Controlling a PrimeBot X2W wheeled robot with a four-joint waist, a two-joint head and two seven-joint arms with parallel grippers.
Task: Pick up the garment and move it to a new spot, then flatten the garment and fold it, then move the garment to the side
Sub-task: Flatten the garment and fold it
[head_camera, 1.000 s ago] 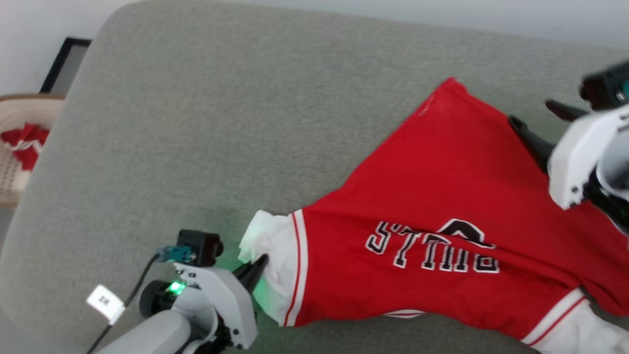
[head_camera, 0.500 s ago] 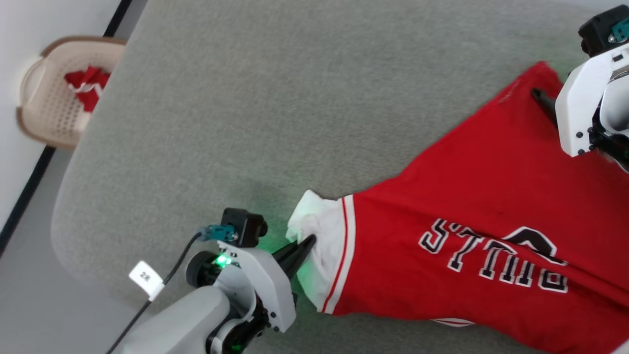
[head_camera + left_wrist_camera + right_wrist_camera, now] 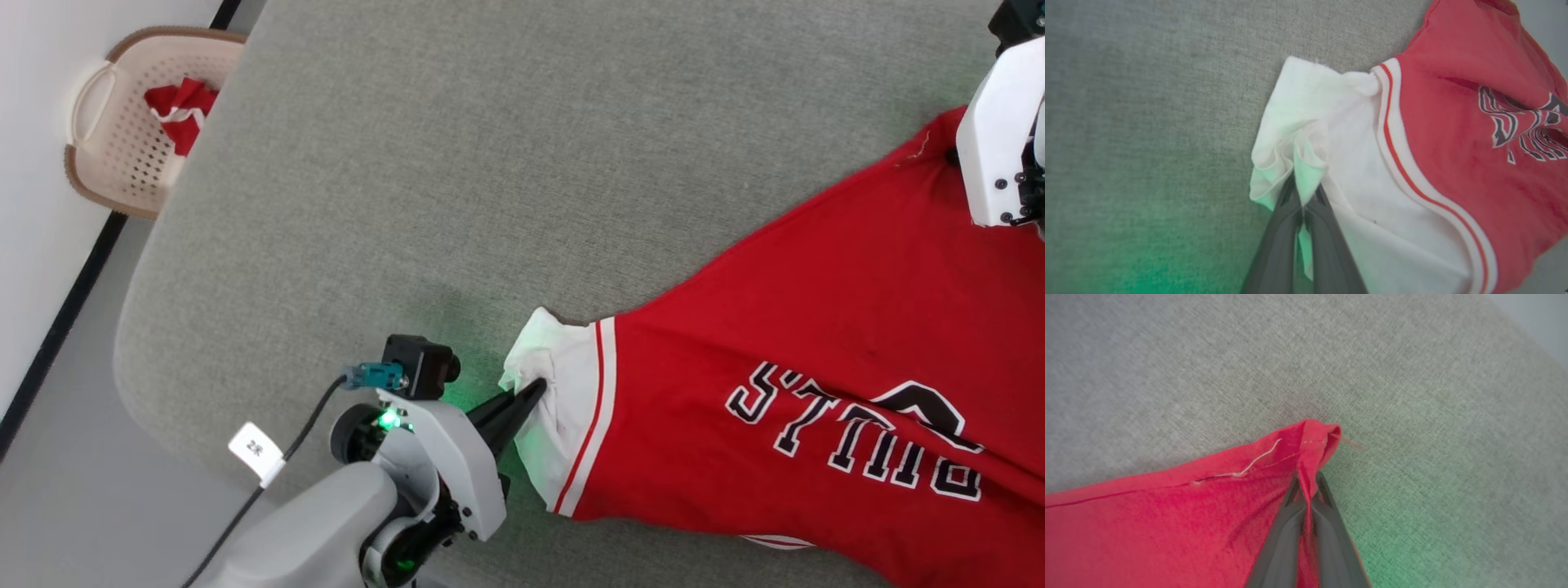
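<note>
Red garment point(image 3: 816, 310) is lying spread on the grey counter point(image 3: 490, 163) in the head view, print facing up. The left gripper point(image 3: 532, 390) is pinching its white sleeve and the right gripper point(image 3: 955, 153) is sitting at the far red corner. A beige basket point(image 3: 122, 163) is standing beyond the counter's edge. Left wrist: fingers are clamping together on bunched sleeve cloth. Right wrist: fingers are clamping together on the folded hem corner.

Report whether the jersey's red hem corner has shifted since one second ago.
No. The garment's hem corner, shut in the right pincer, still lies at about the same spot on the table.
</note>
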